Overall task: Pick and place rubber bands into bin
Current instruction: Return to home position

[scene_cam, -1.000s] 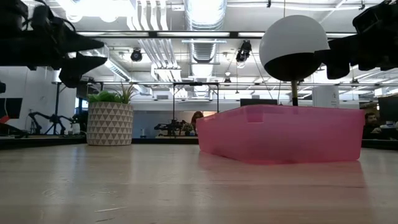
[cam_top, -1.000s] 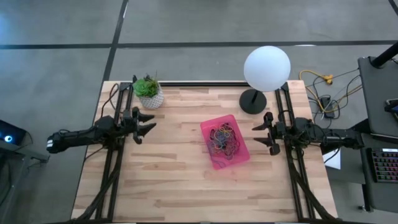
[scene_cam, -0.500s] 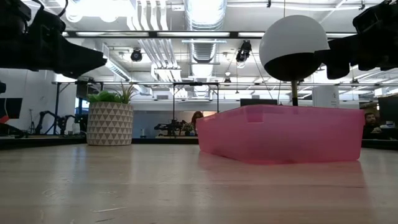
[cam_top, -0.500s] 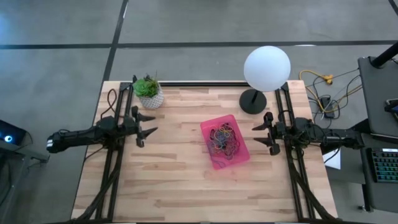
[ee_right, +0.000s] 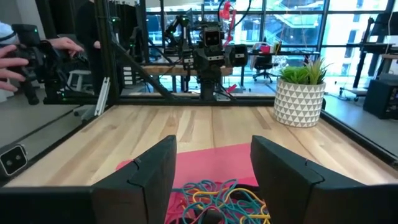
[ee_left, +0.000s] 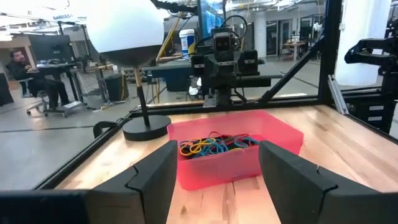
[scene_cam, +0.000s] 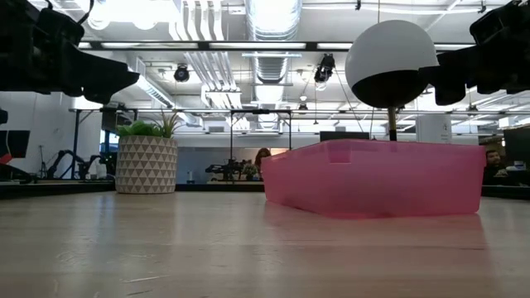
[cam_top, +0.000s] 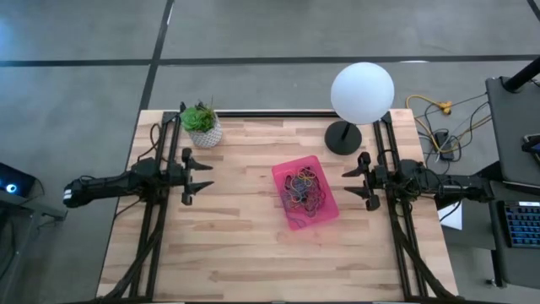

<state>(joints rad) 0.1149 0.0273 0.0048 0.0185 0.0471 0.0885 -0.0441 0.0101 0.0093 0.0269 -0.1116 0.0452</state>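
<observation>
Bin (cam_top: 314,217): pink tray, askew on the wooden table (cam_top: 236,253), right of centre.
Rubber bands (cam_top: 304,187): tangled multicolour heap inside the bin.
Left gripper (cam_top: 208,174): raised over the table's left edge, fingers spread, holding nothing.
Right gripper (cam_top: 346,183): raised at the right edge, near the bin, fingers spread, empty.
Far side: potted plant (cam_top: 202,127), globe lamp (cam_top: 361,91).

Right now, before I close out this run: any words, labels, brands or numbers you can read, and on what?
None can be read.
The bin, the plant pot and the lamp show no lettering.
Anything printed in the room behind is too blurred to read.
</observation>
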